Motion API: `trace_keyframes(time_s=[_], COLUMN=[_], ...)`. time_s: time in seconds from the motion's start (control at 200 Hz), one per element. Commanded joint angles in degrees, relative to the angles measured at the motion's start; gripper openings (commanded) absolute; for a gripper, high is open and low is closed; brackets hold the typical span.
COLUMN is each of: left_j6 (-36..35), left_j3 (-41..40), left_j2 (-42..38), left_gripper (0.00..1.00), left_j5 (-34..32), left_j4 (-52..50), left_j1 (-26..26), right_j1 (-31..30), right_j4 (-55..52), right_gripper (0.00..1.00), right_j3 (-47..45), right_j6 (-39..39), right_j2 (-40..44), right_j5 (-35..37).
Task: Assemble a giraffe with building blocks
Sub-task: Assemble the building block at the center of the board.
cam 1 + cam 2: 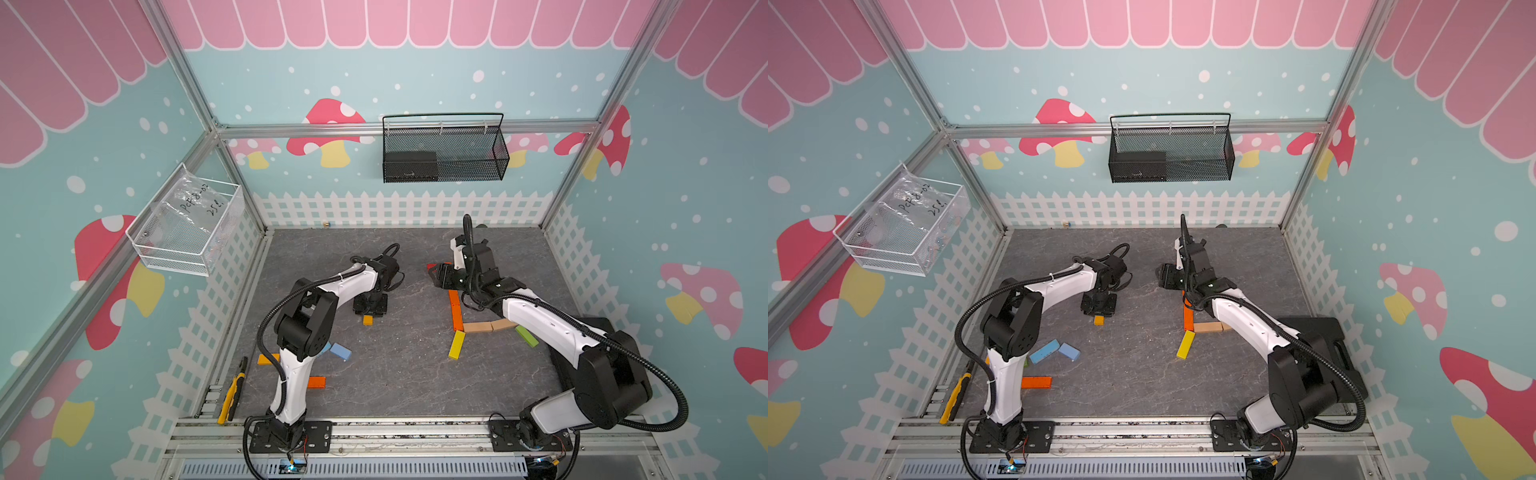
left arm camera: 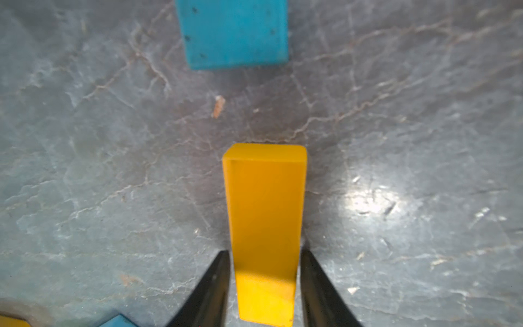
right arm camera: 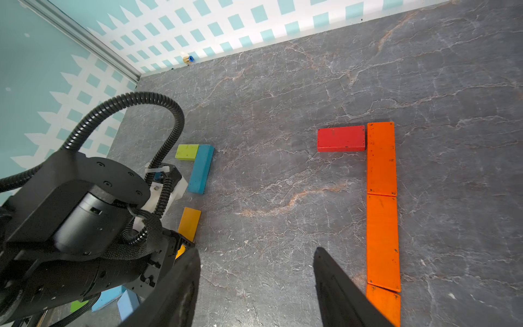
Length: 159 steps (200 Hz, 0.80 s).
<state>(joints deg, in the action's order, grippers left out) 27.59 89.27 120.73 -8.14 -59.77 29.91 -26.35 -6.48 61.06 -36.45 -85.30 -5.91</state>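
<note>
A yellow-orange block lies flat on the grey floor between the fingers of my left gripper. A thin gap shows on each side of it, so the jaws stand open around it. In both top views the block pokes out below that gripper. At right lies the figure: orange bars in a line, a red block beside their far end, tan bars, a yellow bar and a green bar. My right gripper hovers open and empty next to the orange bars.
Loose blocks lie near the left arm: blue ones, an orange one, another orange, and a blue and lime pair. Yellow-handled pliers lie at the front left edge. A black pad sits at right.
</note>
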Motion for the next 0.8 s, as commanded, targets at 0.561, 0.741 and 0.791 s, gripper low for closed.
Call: trace_keyframes(time_s=[0.561,0.741,0.791], left_j6=[-1.2,-1.27,-1.32], left_j3=[2.84,3.76,3.94], left_j2=[3.41,3.92,4.07], left_gripper=[0.3,0.3,0.3], left_j5=[0.58,1.14,1.29], left_j4=[-0.44,-0.39,-0.42], left_j1=[-2.2,-2.23,-2.23], right_j1=[-0.01,0.02,-0.02], right_j4=[-1.15,-1.29,-1.25], right_gripper=[0.65,0.65,0.65], right_j3=[2.75,3.01,3.01], right_j6=[1.06,1.21,1.23], right_j2=[-1.57,-1.88,-2.02], right_j5=[1.14,1.27,1.4])
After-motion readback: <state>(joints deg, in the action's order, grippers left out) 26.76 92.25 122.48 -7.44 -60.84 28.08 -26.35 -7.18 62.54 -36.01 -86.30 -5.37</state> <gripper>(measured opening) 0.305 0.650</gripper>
